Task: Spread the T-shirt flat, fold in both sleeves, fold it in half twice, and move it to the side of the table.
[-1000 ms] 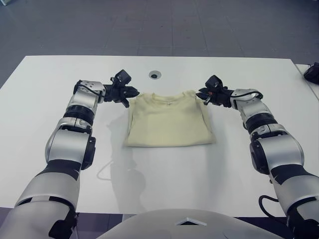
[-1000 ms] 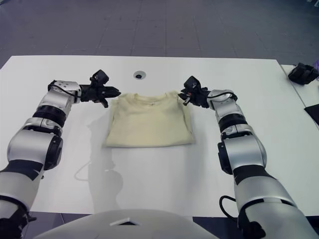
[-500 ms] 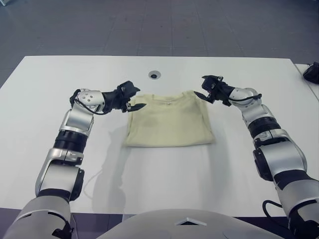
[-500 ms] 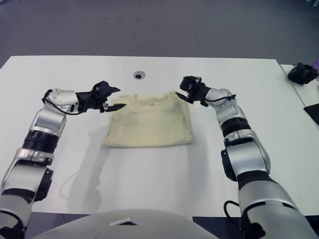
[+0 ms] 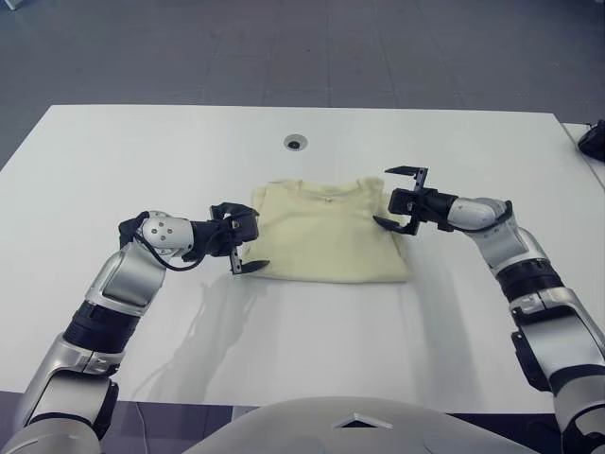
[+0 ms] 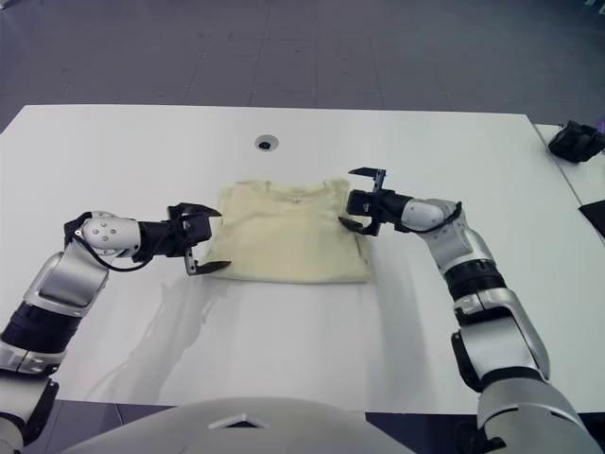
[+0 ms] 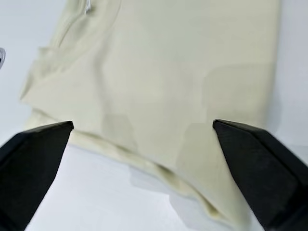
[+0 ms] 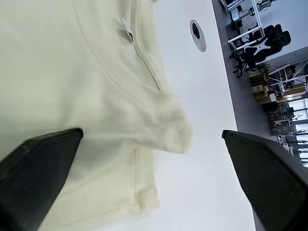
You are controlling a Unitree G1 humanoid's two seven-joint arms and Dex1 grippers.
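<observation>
Pale yellow cotton T-shirt (image 5: 326,232), one in number, lying near the middle of the white rectangular table (image 5: 113,151) as a compact, layered rectangle, sleeves turned in and collar at its 12 o'clock edge. Taking the shirt as the dial: the left gripper (image 5: 250,239) sits at about 8 o'clock, just beside the near left corner, its two black fingers spread wide and holding nothing. The right gripper (image 5: 386,196) sits at about 2 o'clock by the far right corner, its jaws equally wide and empty. In both wrist views the cloth lies between the spread fingers. Counted: two grippers, one shirt, one table, one round cable hole (image 5: 295,143) in the tabletop at 12 o'clock, well apart from the collar, and one dark object (image 6: 575,140) on a neighbouring surface far out at 2 o'clock. The judged hazard is a partial grasp. Jaws closing on the top layer alone would peel the stack open instead of carrying it whole. The grippers also stand at unequal heights along the sides, so an uneven pull could skew the fold. The bunched roll of fabric at the collar's right corner, seen from the right wrist, could slip loose and spoil the edge.
</observation>
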